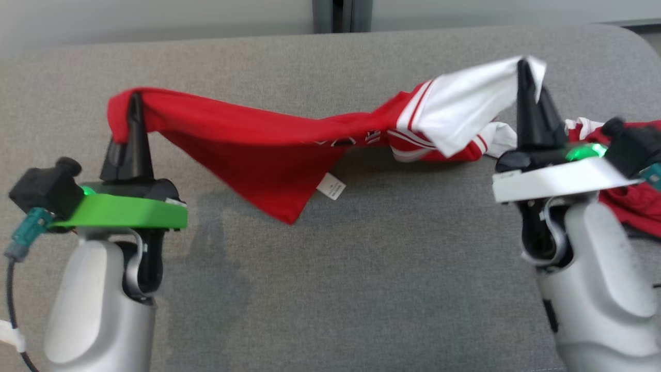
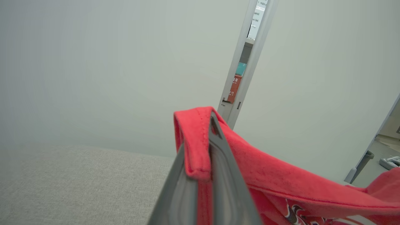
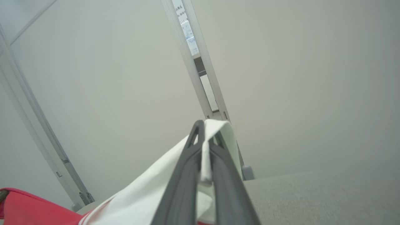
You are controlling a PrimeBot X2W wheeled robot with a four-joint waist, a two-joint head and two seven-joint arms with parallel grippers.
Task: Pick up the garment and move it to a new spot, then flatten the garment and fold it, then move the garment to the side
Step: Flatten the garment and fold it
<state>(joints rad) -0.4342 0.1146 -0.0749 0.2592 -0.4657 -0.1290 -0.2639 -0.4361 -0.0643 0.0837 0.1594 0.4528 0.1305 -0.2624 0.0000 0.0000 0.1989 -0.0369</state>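
Observation:
The garment point(image 1: 258, 150) is a red shirt with white, red-striped sleeves, hanging stretched between my two grippers above the grey table point(image 1: 330, 268). My left gripper point(image 1: 136, 101) is shut on its red hem at the left; in the left wrist view the red fabric point(image 2: 197, 147) is folded over the left gripper point(image 2: 210, 123) and pinched between the fingers. My right gripper point(image 1: 524, 67) is shut on a white sleeve point(image 1: 465, 108) at the right. In the right wrist view the white cloth point(image 3: 150, 197) is clamped in the right gripper point(image 3: 204, 129). A white label point(image 1: 331, 186) dangles from the sagging middle.
More red and white cloth point(image 1: 632, 191) lies on the table behind my right wrist at the right edge. A pale wall point(image 1: 155, 15) with a dark vertical post point(image 1: 341, 15) runs along the table's far edge.

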